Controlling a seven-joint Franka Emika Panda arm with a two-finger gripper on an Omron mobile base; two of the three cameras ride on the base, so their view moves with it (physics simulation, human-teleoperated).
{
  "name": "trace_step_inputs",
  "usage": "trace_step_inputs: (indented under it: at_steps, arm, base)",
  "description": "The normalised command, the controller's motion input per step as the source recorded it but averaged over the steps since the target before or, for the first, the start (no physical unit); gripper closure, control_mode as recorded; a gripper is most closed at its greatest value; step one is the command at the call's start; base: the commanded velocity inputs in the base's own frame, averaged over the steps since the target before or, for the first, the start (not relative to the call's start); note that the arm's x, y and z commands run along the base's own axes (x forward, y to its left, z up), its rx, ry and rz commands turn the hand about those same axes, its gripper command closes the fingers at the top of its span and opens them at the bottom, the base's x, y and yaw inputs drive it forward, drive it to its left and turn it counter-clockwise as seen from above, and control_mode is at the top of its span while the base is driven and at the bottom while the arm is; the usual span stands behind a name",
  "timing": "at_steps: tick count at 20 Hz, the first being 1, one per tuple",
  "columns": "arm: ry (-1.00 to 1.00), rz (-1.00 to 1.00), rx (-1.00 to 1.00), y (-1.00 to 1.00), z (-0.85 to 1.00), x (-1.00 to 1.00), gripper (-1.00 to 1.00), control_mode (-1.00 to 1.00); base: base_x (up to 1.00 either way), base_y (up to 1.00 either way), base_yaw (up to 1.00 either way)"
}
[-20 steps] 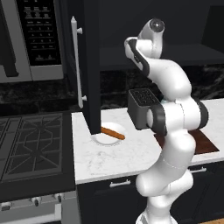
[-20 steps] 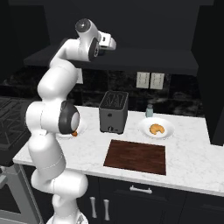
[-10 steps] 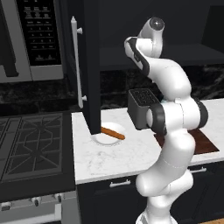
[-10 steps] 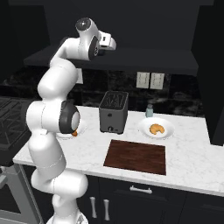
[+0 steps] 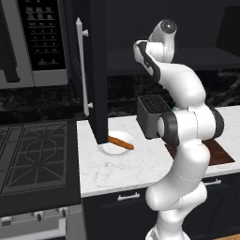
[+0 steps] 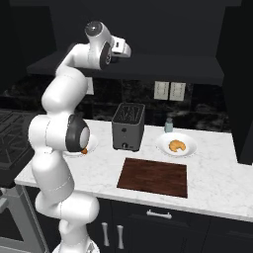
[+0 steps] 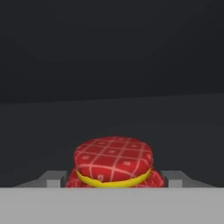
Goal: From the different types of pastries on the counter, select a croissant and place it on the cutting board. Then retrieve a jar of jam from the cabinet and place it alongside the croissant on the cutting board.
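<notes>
Jam jar (image 7: 113, 164) between hand (image 7: 113, 179) fingers.
Jaws flank its sides; contact cannot be told. Glass likely stiff, smooth, breakable: hold the body below the cloth-patterned lid.

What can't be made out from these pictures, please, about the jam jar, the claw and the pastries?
- Jar of jam: hand view, its lower body is hidden behind the hand's grey band.
- Claw: hand view, whether its fingertips touch the jar cannot be told.
- Stick pastry: left base view, its far end is hidden by the cabinet door.
- Croissant: right base view, too small for surface detail.
</notes>
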Motion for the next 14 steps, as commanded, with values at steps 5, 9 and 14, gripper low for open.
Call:
trace_step_inputs:
  at_steps: [5,9,14]
  arm:
    - [-0.05,0.00,0.00,0.00,0.06,-0.71,1.00,-1.00]
    - [-0.10,0.00,0.00,0.00,0.00,-0.97,1.00,-1.00]
    - [-0.12,0.00,0.00,0.00,0.01,-1.00,1.00,-1.00]
  base:
    - [0.00,0.00,0.00]
    - [0.00,0.00,0.00]
    - [0.00,0.00,0.00]
